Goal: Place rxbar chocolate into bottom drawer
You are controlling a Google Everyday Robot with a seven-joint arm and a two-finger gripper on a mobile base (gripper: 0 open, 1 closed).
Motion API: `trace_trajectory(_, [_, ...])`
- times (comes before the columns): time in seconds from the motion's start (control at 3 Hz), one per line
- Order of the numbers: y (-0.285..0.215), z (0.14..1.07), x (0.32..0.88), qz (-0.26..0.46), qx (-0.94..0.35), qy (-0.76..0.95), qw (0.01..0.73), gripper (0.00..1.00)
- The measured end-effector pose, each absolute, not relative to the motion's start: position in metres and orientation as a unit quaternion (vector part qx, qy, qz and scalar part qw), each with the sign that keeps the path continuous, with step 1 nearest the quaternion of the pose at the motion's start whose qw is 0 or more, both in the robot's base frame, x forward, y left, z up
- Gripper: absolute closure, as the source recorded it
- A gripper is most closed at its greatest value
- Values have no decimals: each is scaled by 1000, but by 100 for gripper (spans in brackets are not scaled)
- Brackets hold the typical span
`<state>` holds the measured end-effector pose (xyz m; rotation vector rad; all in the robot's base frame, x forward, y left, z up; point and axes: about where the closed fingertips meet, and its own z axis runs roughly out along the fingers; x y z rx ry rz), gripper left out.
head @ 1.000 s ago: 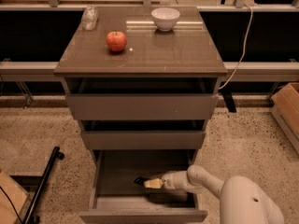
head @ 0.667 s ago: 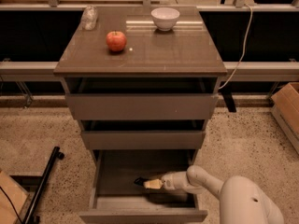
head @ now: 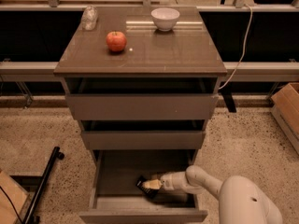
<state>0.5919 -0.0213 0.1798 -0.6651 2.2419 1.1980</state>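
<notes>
Grey-brown cabinet [head: 177, 55] with a smooth, glossy flat top and three plain handleless drawers, centre of the frame. Bottom drawer [head: 140, 216], the deepest, is pulled out toward the lower edge, its wide box open and its flat front panel lowest in the frame. Gripper [head: 152, 185] lies low inside this drawer, right of centre, at the end of a rounded white arm [head: 205, 181] entering from the lower right. Snack bar [head: 144, 187], small, flat and rectangular in a dark wrapper, sits tilted inside the bottom drawer at the gripper's pale tip and touches it; how far the gripper is open, and whether it has hold of the bar, cannot be told. On the top: a round red apple [head: 116, 41] left of centre, a white bowl [head: 165, 18] at the back, a crumpled clear object [head: 88, 17] in the back left corner. Speckled stone floor [head: 37, 134]; cardboard box [head: 287, 108] at the right edge; black rod [head: 44, 183] lower left
</notes>
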Motion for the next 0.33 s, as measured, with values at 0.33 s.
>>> trace_trajectory(0.33, [-19,179,591,442,-245,825,253,0])
